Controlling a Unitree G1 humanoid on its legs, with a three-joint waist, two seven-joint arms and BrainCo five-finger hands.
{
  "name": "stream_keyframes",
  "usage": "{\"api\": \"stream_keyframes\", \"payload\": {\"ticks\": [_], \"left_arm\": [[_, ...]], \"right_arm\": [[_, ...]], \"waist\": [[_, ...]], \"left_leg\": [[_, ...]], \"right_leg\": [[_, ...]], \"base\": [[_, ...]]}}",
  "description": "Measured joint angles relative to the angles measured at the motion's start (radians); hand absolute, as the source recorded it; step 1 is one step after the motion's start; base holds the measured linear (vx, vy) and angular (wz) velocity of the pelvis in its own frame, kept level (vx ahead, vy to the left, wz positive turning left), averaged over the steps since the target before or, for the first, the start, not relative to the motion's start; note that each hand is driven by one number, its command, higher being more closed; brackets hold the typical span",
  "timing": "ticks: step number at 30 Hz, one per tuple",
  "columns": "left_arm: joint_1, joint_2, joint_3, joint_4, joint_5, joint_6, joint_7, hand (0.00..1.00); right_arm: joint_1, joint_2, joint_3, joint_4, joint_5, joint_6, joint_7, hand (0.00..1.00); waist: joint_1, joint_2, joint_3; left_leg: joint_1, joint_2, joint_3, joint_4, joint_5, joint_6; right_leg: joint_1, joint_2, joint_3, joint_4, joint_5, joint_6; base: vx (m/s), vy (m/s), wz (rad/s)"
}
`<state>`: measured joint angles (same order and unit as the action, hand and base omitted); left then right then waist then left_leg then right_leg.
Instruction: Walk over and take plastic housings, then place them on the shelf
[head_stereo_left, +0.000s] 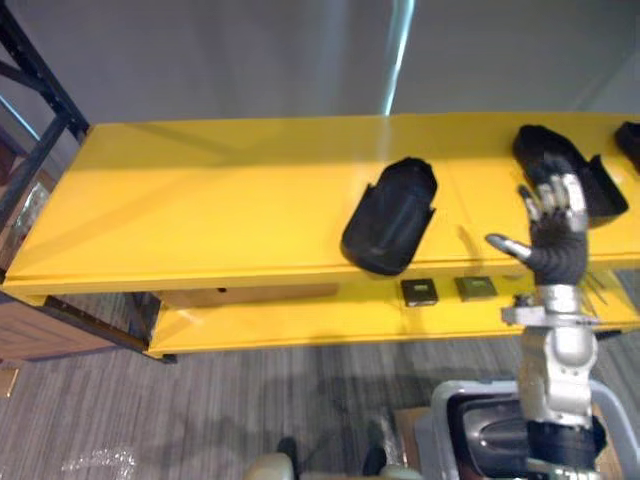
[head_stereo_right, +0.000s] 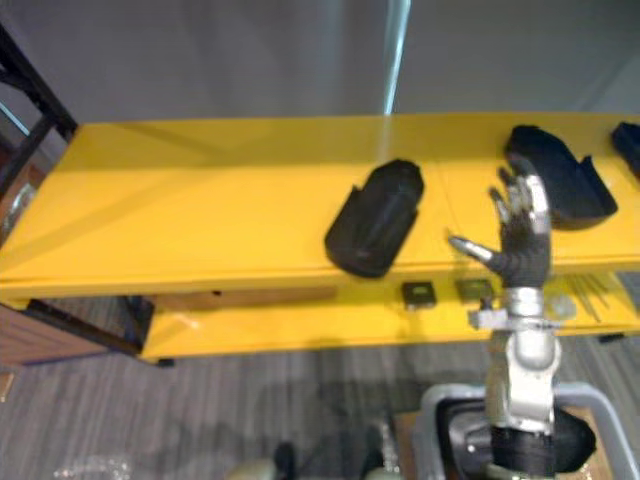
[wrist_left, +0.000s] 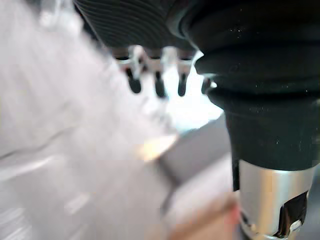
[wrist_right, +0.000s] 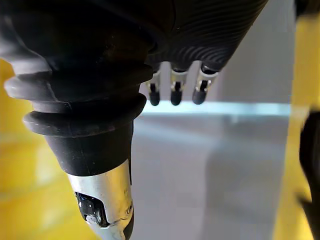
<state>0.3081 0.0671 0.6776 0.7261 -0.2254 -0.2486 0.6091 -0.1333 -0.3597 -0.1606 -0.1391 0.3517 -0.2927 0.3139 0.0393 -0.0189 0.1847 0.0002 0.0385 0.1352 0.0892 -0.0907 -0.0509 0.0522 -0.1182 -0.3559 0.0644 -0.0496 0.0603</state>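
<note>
One blk housing (head_stereo_left: 390, 215) mid yellow shelf (head_stereo_left: 200, 200), grey carpet (head_stereo_left: 200, 410) below; R robot hand (head_stereo_left: 556, 235) spread, empty.

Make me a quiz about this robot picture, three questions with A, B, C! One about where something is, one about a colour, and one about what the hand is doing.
1. Where does the middle black housing lie?
A. on the shelf's top board
B. on the floor
C. in the robot's hand

2. What colour is the shelf?
A. blue
B. yellow
C. green

3. How is the right hand?
A. shut on a housing
B. curled into a fist
C. open, holding nothing

Answers:
1 A: it rests on the top board, near the front edge.
2 B: both boards are bright yellow.
3 C: its fingers are straight and spread, raised in front of the right housing, with nothing between them.
</note>
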Motion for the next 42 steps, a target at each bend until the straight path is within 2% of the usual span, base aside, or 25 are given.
{"api": "stream_keyframes", "payload": {"ticks": [1, 2, 3, 5, 6, 8, 10, 11, 13, 15, 18, 22, 28, 34, 38, 42], "left_arm": [[-0.001, 0.006, -0.028, 0.025, -0.009, 0.014, -0.059, 0.00], [-0.002, 0.006, -0.075, 0.058, -0.010, 0.043, -0.170, 0.00], [-0.003, 0.007, -0.098, 0.071, -0.010, 0.058, -0.224, 0.00], [-0.003, 0.007, -0.202, 0.131, -0.009, 0.106, -0.407, 0.00], [-0.003, 0.007, -0.229, 0.142, -0.008, 0.113, -0.446, 0.00], [-0.004, 0.008, -0.313, 0.181, -0.003, 0.118, -0.568, 0.00], [-0.006, 0.014, -0.373, 0.201, -0.014, 0.117, -0.633, 0.00], [-0.009, 0.022, -0.410, 0.204, -0.032, 0.116, -0.656, 0.00], [-0.031, 0.047, -0.458, 0.224, -0.060, 0.114, -0.669, 0.00], [-0.058, 0.073, -0.487, 0.237, -0.097, 0.106, -0.674, 0.00], [-0.079, 0.091, -0.512, 0.239, -0.114, 0.088, -0.676, 0.00], [-0.099, 0.113, -0.571, 0.242, -0.119, 0.083, -0.671, 0.00], [-0.114, 0.122, -0.601, 0.240, -0.118, 0.084, -0.669, 0.00], [-0.125, 0.121, -0.619, 0.237, -0.118, 0.092, -0.666, 0.00], [-0.125, 0.121, -0.619, 0.232, -0.118, 0.102, -0.654, 0.00], [-0.125, 0.122, -0.617, 0.215, -0.118, 0.118, -0.651, 0.00]], "right_arm": [[0.000, -0.007, 0.013, -0.008, 0.001, 0.010, 0.018, 0.00], [-0.002, -0.021, 0.035, -0.016, 0.009, 0.029, 0.063, 0.00], [-0.004, -0.025, 0.042, -0.022, 0.009, 0.036, 0.083, 0.00], [-0.004, -0.041, 0.076, -0.074, 0.019, 0.037, 0.148, 0.00], [-0.004, -0.044, 0.082, -0.096, 0.023, 0.037, 0.165, 0.00], [-0.005, -0.055, 0.118, -0.185, 0.035, 0.037, 0.236, 0.00], [0.003, -0.063, 0.157, -0.245, 0.049, 0.044, 0.292, 0.00], [0.011, -0.065, 0.184, -0.277, 0.064, 0.063, 0.330, 0.00], [0.030, -0.068, 0.224, -0.303, 0.067, 0.094, 0.375, 0.00], [0.055, -0.072, 0.277, -0.315, 0.066, 0.145, 0.428, 0.00], [0.076, -0.078, 0.361, -0.315, 0.064, 0.195, 0.486, 0.00], [0.081, -0.084, 0.414, -0.310, 0.012, 0.215, 0.490, 0.00], [0.065, -0.088, 0.456, -0.195, -0.055, 0.208, 0.399, 0.00], [0.025, -0.088, 0.451, -0.087, -0.189, 0.141, 0.276, 0.00], [0.005, -0.088, 0.412, -0.040, -0.229, 0.132, 0.207, 0.00], [-0.018, -0.088, 0.324, 0.029, -0.271, 0.130, 0.102, 0.00]], "waist": [[-0.001, -0.002, 0.002], [0.000, -0.007, 0.009], [-0.001, -0.011, 0.015], [-0.003, -0.013, 0.021], [-0.005, -0.011, 0.025], [-0.014, -0.003, 0.052], [-0.032, 0.007, 0.066], [-0.040, 0.011, 0.072], [-0.055, 0.013, 0.082], [-0.055, 0.012, 0.083], [-0.053, 0.012, 0.083], [-0.051, 0.011, 0.094], [-0.048, 0.017, 0.111], [-0.048, 0.043, 0.144], [-0.043, 0.049, 0.152], [-0.034, 0.055, 0.155]], "left_leg": [[-0.001, 0.000, -0.005, 0.008, -0.001, 0.001], [-0.004, 0.001, -0.012, 0.017, -0.002, 0.002], [-0.005, 0.001, -0.015, 0.022, -0.002, 0.002], [-0.018, 0.002, -0.014, 0.027, -0.002, 0.002], [-0.021, 0.002, -0.013, 0.027, -0.001, 0.001], [-0.020, 0.006, 0.013, 0.026, 0.000, -0.001], [-0.018, 0.007, 0.026, 0.025, 0.001, -0.001], [-0.018, 0.008, 0.038, 0.024, 0.001, -0.002], [-0.020, 0.010, 0.043, 0.021, 0.001, -0.003], [-0.022, 0.013, 0.054, 0.020, 0.002, -0.004], [-0.024, 0.013, 0.063, 0.015, 0.003, -0.005], [-0.039, 0.011, 0.063, 0.018, 0.003, -0.004], [-0.046, 0.010, 0.061, 0.026, 0.003, -0.004], [-0.066, 0.012, 0.039, 0.047, 0.002, -0.002], [-0.072, 0.013, 0.036, 0.056, 0.001, -0.002], [-0.081, 0.011, 0.033, 0.058, -0.001, 0.001]], "right_leg": [[-0.006, -0.002, -0.001, 0.015, -0.009, -0.001], [-0.019, -0.006, 0.000, 0.050, -0.025, -0.005], [-0.023, -0.008, 0.000, 0.067, -0.035, -0.004], [-0.063, -0.019, 0.006, 0.129, -0.062, -0.008], [-0.073, -0.022, 0.009, 0.142, -0.066, -0.009], [-0.101, -0.022, 0.039, 0.171, -0.070, -0.012], [-0.113, -0.021, 0.057, 0.179, -0.071, -0.012], [-0.124, -0.021, 0.069, 0.187, -0.070, -0.012], [-0.127, -0.018, 0.076, 0.186, -0.070, -0.012], [-0.140, -0.016, 0.085, 0.185, -0.070, -0.012], [-0.144, -0.014, 0.089, 0.184, -0.067, -0.011], [-0.155, -0.017, 0.089, 0.180, -0.066, -0.010], [-0.152, -0.017, 0.084, 0.172, -0.066, -0.010], [-0.152, -0.016, 0.072, 0.176, -0.066, -0.010], [-0.155, -0.018, 0.065, 0.183, -0.066, -0.011], [-0.158, -0.021, 0.062, 0.189, -0.066, -0.011]], "base": [[-0.03, -0.016, 0.13], [-0.03, -0.016, 0.11], [-0.05, -0.032, 0.08], [-0.10, -0.041, 0.00], [-0.10, -0.030, -0.11], [-0.09, -0.020, -0.29], [-0.06, -0.009, -0.31], [-0.05, -0.003, -0.26], [-0.05, -0.008, -0.16], [-0.01, -0.011, -0.12], [0.04, -0.003, -0.05], [0.04, 0.008, 0.01], [0.00, -0.001, 0.01], [-0.02, -0.008, 0.08], [-0.03, -0.006, 0.05], [-0.04, 0.008, 0.03]]}}
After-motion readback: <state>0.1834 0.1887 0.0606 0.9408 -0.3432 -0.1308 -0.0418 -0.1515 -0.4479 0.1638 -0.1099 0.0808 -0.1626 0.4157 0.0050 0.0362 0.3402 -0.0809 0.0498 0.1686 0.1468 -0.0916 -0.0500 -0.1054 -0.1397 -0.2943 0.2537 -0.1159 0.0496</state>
